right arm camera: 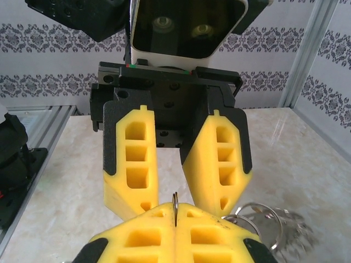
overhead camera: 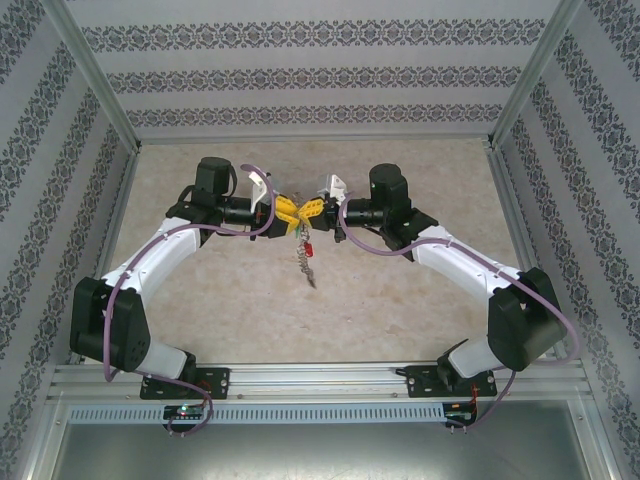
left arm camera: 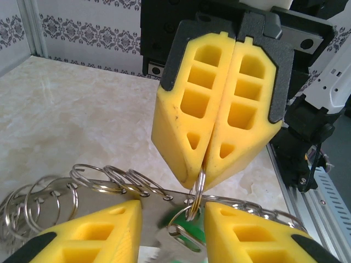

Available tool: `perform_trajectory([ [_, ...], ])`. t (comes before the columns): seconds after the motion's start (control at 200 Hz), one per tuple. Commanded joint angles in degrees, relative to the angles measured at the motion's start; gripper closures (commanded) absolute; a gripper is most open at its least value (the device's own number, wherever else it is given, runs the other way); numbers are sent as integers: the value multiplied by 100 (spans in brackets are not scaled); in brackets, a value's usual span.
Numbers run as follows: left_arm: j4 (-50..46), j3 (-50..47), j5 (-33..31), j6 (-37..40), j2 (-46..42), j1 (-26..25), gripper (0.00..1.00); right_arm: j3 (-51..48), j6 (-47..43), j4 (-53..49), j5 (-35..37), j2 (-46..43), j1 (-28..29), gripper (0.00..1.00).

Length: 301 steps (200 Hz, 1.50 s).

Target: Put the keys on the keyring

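Note:
The keyring (left arm camera: 151, 211) is a grey metal plate fringed with many wire rings (left arm camera: 90, 178). In the top view it hangs as a chain (overhead camera: 305, 262) below the two grippers, which meet above the table's middle. A small red key (overhead camera: 307, 243) shows on that chain. My right gripper (right arm camera: 175, 211) is shut on one thin split ring (left arm camera: 200, 181) of the keyring, pinching it edge-on. My left gripper (left arm camera: 172, 204) faces it with its jaws apart. Between those jaws sit a green piece (left arm camera: 183, 221) and a toothed key blade (left arm camera: 164, 249), linked by a small ring to the pinched one.
The marble-patterned table (overhead camera: 400, 290) lies beneath both arms. Patterned walls and aluminium frame rails (overhead camera: 520, 215) close it in on three sides. The arm bases (overhead camera: 185, 380) are bolted at the near edge.

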Motion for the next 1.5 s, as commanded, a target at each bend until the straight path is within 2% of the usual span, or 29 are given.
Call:
perform_trajectory([
  [0.0, -121, 227, 270, 78, -18, -59, 69, 129, -141, 162, -81, -25, 56, 100],
  [0.31, -171, 226, 250, 70, -37, -54, 77, 179, -303, -7, -24, -32, 72, 100],
  [0.515, -300, 350, 316, 88, 47, -61, 78, 235, -480, -210, 29, -14, 114, 100],
  [0.709, -627, 459, 409, 359, 93, -64, 100, 259, -505, -195, 161, 42, 143, 100],
  [0.839, -463, 407, 321, 240, 83, -72, 100, 252, -445, -64, 231, 76, 135, 100],
  [0.929, -323, 431, 100, -73, 73, -70, 100, 204, -332, 35, 356, 48, 69, 73],
  [0.999, -23, 362, 17, -316, 7, -71, 100, 177, -11, 240, 416, 6, -42, 63],
  [1.069, 303, 269, -157, -584, -90, -72, 100, 195, 409, 338, 731, -50, -110, 60],
  [1.209, 433, 376, -249, -856, -101, -71, 100, 99, 1232, 671, 778, -184, -250, 55],
  [1.289, 390, 540, -243, -1018, -18, -62, 100, -55, 1833, 744, 1228, -332, -392, 53],
  [1.394, 504, 673, -178, -1243, 29, -65, 100, -364, 3075, 938, 2002, -561, -693, 50],
  [1.499, 703, 717, -226, -1364, -5, -66, 100, -505, 4343, 535, 2414, -664, -1152, 49],
])
